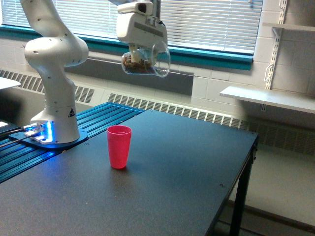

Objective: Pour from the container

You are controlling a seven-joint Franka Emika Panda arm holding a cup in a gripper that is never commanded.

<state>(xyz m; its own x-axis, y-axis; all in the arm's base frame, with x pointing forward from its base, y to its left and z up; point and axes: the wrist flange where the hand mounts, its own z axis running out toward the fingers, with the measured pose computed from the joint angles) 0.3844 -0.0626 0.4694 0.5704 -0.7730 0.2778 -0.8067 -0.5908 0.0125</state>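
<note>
Clear container (146, 63), brown contents, tilted, clamped in end effector (141, 53); red cup (119, 146) upright.

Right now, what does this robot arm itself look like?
The arm is glossy white with rounded, bulging joints. Its base glows blue, carries a small dark triangular mark, and sits on a dark plate. The gripper hangs from a boxy white head with a small dark spot.

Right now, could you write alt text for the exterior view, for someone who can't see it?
A white robot arm's gripper holds a clear plastic cup on its side with brown contents inside, high above a dark table. An upright red plastic cup stands on the table below, slightly toward the view's left of the clear cup.
</note>
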